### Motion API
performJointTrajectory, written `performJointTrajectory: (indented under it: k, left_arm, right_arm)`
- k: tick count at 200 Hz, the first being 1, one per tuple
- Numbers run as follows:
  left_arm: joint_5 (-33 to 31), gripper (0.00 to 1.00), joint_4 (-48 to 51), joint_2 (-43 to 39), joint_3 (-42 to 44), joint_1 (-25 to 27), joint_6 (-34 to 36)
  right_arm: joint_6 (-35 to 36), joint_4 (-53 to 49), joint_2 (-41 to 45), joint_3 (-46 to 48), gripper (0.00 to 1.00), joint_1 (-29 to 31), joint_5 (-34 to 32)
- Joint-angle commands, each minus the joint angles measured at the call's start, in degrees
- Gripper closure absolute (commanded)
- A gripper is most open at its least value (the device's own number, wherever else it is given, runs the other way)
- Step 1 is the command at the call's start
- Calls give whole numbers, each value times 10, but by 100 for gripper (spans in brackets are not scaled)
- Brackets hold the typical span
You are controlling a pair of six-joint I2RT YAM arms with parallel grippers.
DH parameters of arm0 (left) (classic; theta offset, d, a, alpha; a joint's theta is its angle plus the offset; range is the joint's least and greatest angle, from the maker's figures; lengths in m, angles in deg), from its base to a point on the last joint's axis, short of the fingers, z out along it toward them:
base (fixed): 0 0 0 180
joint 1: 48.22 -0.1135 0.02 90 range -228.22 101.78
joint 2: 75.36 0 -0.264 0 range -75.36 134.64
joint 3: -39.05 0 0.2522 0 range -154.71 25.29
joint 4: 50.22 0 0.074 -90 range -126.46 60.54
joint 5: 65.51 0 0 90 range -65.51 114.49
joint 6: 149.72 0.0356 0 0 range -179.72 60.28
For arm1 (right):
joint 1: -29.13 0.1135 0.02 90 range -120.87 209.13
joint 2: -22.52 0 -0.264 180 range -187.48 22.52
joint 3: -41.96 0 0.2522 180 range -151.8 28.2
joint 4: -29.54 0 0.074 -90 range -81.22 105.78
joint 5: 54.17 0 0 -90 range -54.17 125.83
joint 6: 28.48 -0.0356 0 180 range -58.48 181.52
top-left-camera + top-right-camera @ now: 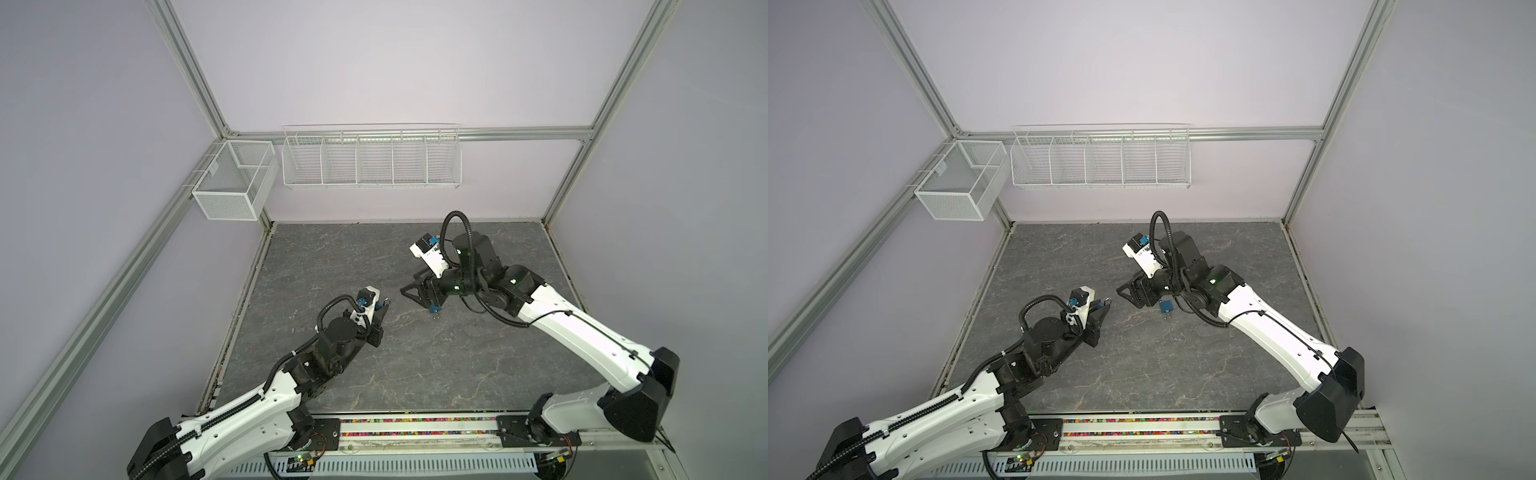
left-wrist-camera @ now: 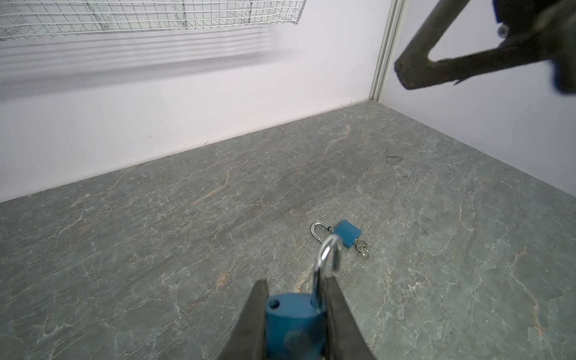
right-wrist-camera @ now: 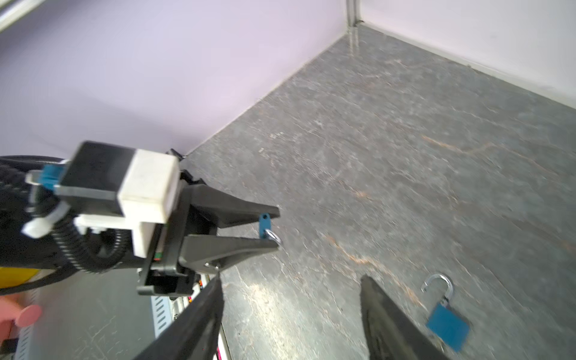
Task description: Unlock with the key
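Your left gripper (image 2: 294, 285) pinches a blue padlock (image 2: 293, 324), shackle swung open. Right of it, a second padlock (image 1: 434, 308) lies on the table (image 1: 332, 257), partly under your spread right gripper (image 3: 290, 277). The left wrist view shows its key (image 2: 361, 248) inserted; the right wrist view doesn't.

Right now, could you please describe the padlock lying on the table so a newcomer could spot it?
On the grey marbled table, look beside the right gripper. A small blue padlock lies flat there, shackle open, a key in its base. A second padlock is clamped in the left gripper, off the table.
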Motion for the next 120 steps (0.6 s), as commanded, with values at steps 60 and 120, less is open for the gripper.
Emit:
performJointTrajectory:
  k: [60,120]
  left_arm:
    - [-12,100,0,4,-35,1,-18]
    - [-23,100,3,26,-49,1,-24]
  right_arm:
    - [37,73,-79,-5,48,5,88]
    - [36,68,-104,-14,59,12,79]
